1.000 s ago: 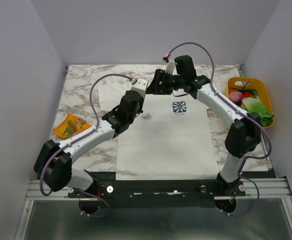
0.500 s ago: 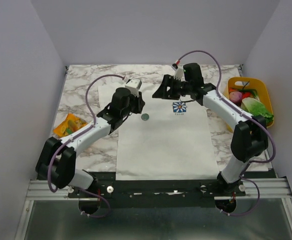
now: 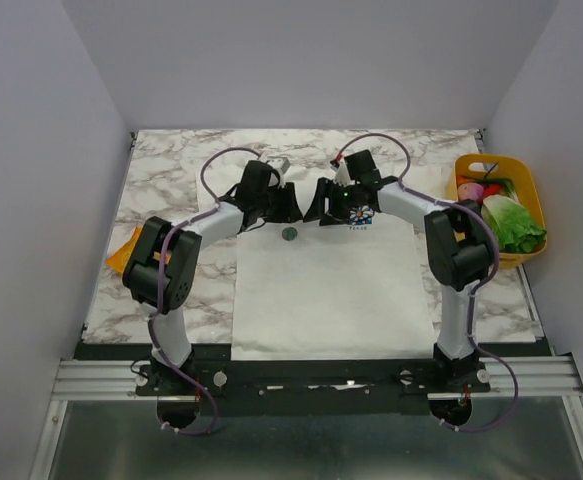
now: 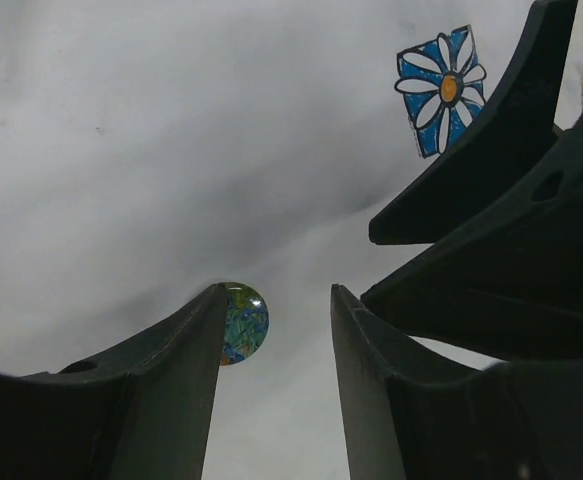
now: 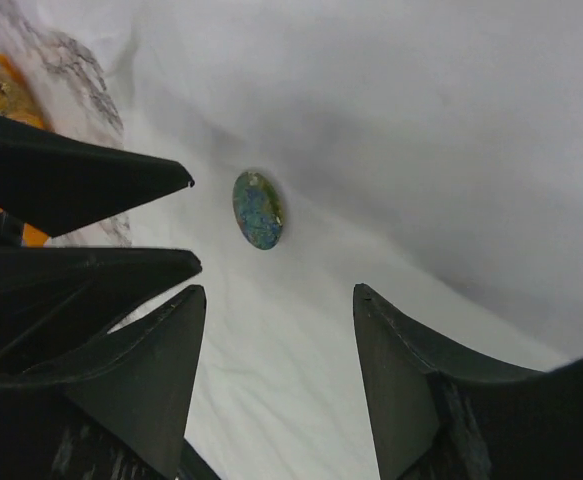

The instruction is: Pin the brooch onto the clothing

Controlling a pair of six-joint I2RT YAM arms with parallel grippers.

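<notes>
Two grippers we list first, tips turned toward each other over the upper part of the shirt [image 3: 321, 290].

1. Left gripper [image 3: 287, 207]: jaws spread, white cloth and part of the brooch between them in its own wrist view [image 4: 276, 292]. It holds nothing.
2. Right gripper [image 3: 315, 208]: jaws spread likewise, bare cloth between them [image 5: 279, 292]. It holds nothing.
3. Brooch [image 3: 289, 234]: one small round disc, dark green with blue flecks. It lies on the shirt, just nearer the arm bases than the two sets of tips. In the left wrist view, it sits at the tip of one finger [image 4: 171, 370], which partly hides it [image 4: 245, 322]. In the right wrist view, it lies clear of all fingers [image 5: 258, 209]. We cannot tell whether it is fastened to the cloth.
4. Shirt: white, spread flat on the table [image 3: 161, 180].
5. Flower print [image 3: 359, 217]: blue square on the chest, beside the right gripper and well apart from the brooch.
6. Yellow basket [image 3: 527, 190]: at the table's right edge, holding green and pink items.
7. Orange packet [image 3: 119, 256]: at the left, partly behind the left arm.
</notes>
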